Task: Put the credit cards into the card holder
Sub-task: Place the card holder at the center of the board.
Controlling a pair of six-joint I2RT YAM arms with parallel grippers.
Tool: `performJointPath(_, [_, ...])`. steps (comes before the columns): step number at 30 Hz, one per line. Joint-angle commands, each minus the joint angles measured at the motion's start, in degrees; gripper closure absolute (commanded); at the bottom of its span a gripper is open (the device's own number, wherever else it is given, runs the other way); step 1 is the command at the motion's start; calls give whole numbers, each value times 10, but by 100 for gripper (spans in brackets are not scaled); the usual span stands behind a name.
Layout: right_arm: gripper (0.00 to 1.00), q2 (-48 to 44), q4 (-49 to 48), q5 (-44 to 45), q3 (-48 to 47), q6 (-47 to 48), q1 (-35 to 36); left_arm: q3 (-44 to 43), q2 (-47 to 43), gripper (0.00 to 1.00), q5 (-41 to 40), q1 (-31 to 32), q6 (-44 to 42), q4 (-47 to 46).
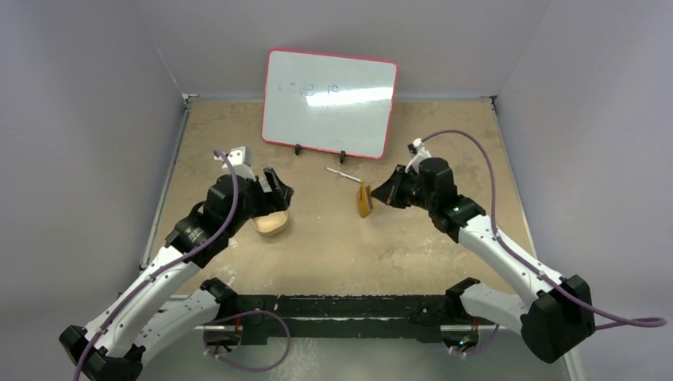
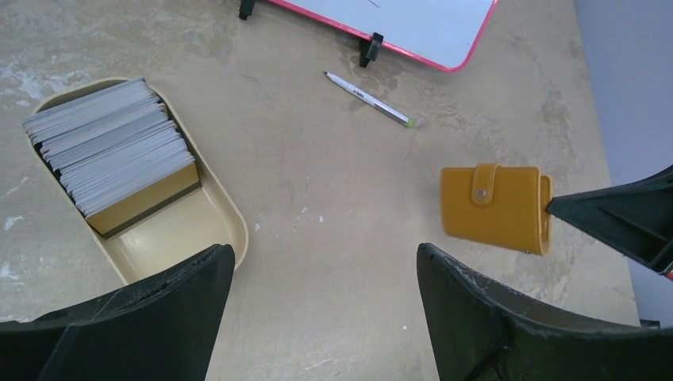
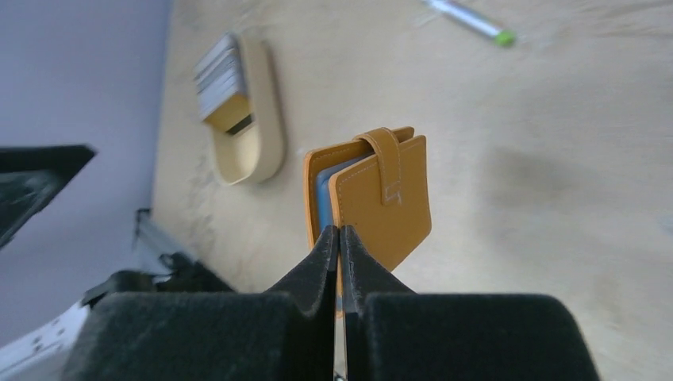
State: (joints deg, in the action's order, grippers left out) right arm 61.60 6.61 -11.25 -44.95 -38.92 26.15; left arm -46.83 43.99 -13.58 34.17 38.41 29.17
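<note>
The card holder [image 1: 364, 201] is an orange-tan wallet with its snap tab fastened. My right gripper [image 1: 381, 194] is shut on one edge of it and holds it on edge over the table's middle. The right wrist view shows the card holder [image 3: 389, 206] with bluish sleeves at its open side and my right gripper [image 3: 340, 238] clamped on it. A stack of credit cards [image 2: 111, 151] stands on edge in a tan dish [image 2: 230, 214]; the front card is orange-yellow above a dark one. My left gripper [image 2: 325, 262] is open and empty, above the dish.
A slim pen [image 2: 369, 99] lies between the card holder [image 2: 492, 208] and a red-framed whiteboard [image 1: 329, 103] standing at the back. The dish [image 1: 271, 225] sits under my left gripper [image 1: 278, 194]. Grey walls close the table on three sides.
</note>
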Motion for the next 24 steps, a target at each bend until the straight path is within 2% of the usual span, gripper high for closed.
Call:
performJointPath(1, [100,8,-214,-93,56,-101,22,2,14,16,14,-2,23,-20])
performJointPath(3, [100,38,-229,-100,57,-104,26,-4,20,17,16,-2,16,-17])
performJointPath(5, [100,71,-186,-89,45,-67,26,-7,23,18,20,-2,10,-17])
performJointPath(7, [100,101,-132,-89,38,-25,26,-20,31,20,-24,-2,17,12])
performJointPath(10, [100,153,-42,-28,8,48,11,-39,50,23,-48,-2,-2,45])
performJointPath(14, [86,163,62,54,-54,108,-26,-55,69,25,-35,-2,-34,43])
performJointPath(17, [79,146,89,101,-79,125,-54,-76,87,25,-36,-2,-50,45])
performJointPath(20, [65,146,125,166,-97,125,-54,-94,105,26,-32,-2,-61,45])
performJointPath(24, [56,128,136,171,-87,95,-55,-105,123,26,-8,-2,-72,39])
